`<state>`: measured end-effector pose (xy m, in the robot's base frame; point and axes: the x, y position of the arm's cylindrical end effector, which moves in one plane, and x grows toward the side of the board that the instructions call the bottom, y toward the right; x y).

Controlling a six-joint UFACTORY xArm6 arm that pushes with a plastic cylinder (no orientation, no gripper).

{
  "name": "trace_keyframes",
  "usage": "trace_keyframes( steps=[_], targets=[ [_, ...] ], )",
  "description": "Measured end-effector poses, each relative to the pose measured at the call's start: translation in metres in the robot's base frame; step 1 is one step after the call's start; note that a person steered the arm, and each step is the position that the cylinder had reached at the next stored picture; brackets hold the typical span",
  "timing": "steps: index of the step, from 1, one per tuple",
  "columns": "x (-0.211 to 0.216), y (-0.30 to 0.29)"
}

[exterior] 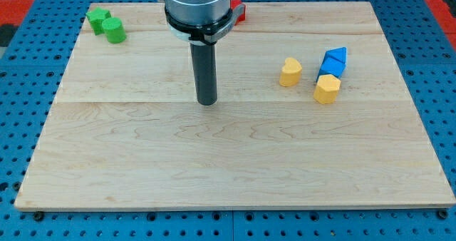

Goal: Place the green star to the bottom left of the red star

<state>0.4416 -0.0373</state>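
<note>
The green star (97,18) lies at the view's top left corner of the wooden board (228,162), touching a green cylinder (114,31) just to its lower right. A red block (239,11), mostly hidden behind the arm's housing, shows at the view's top centre; its shape cannot be made out. My tip (206,102) rests on the board near the centre, far to the lower right of the green star and below the red block. It touches no block.
A yellow heart-like block (290,72) lies right of centre. Further right, a blue triangle (337,55) and a blue cube (330,68) sit together, with a yellow block (327,89) just below them.
</note>
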Motion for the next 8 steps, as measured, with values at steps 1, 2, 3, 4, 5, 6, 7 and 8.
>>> trace_keyframes(
  steps=[1, 2, 3, 4, 5, 6, 7, 8],
  targets=[
    [0.000, 0.000],
    [0.000, 0.006],
    [-0.022, 0.055],
    [-0.051, 0.086],
    [-0.022, 0.081],
    [0.004, -0.002],
    [0.000, -0.117],
    [-0.035, -0.191]
  ],
)
